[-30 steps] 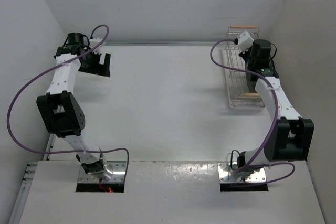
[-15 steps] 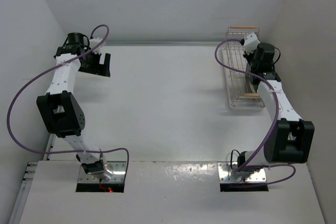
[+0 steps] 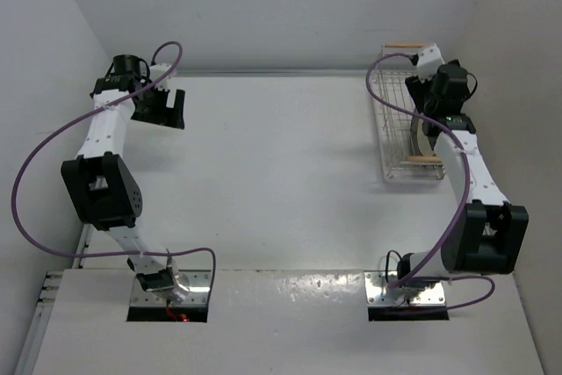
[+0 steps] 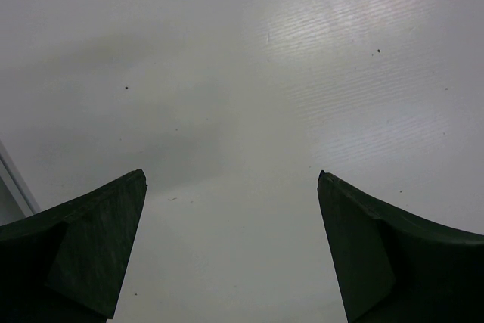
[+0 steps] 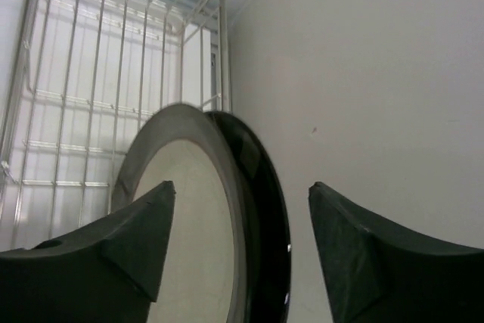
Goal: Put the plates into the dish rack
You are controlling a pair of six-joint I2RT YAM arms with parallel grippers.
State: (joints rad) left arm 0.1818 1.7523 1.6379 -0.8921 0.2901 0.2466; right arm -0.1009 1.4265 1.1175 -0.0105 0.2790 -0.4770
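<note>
Table (image 3: 281, 173): white and walled, with an arm bolted at each near corner.

Left arm (image 3: 105, 147): reaches to the far left. Its tool (image 4: 231, 172) is released, fingers spread to the full, over bare table. It holds nothing.

Right arm (image 3: 465, 173): reaches over the rack (image 3: 384, 120), which lies lengthwise in the far right corner against the wall.

Plate (image 5: 189, 209): cream face, grey rim, with a glossy black plate close behind it. It stands on edge inside the rack, near the right wall.

Right tool (image 5: 240, 184): released. Its fingers (image 5: 113, 247) straddle the plate's upper rim with a gap showing on both sides. No contact can be seen.

Step in hand, as judged: letting go of this plate and drawing clear.
- The tool should lift straight up along the plate's own plane, so neither finger brushes the rim and tips it.
- The spread should be kept until the fingers are above the rim.
- The wrist should stay off the rack wires and the near handle (image 3: 422, 159).
- Whether the plate sits between wires cannot be told from these views, so its steadiness is unconfirmed.

Count:
- Table: one.
- Arms: two.
- Rack: one, with two wooden handles.
- Plates: two in view. No third shows on the table or in the rack, though part of the rack is hidden by the arm.
- Tools: two.
</note>
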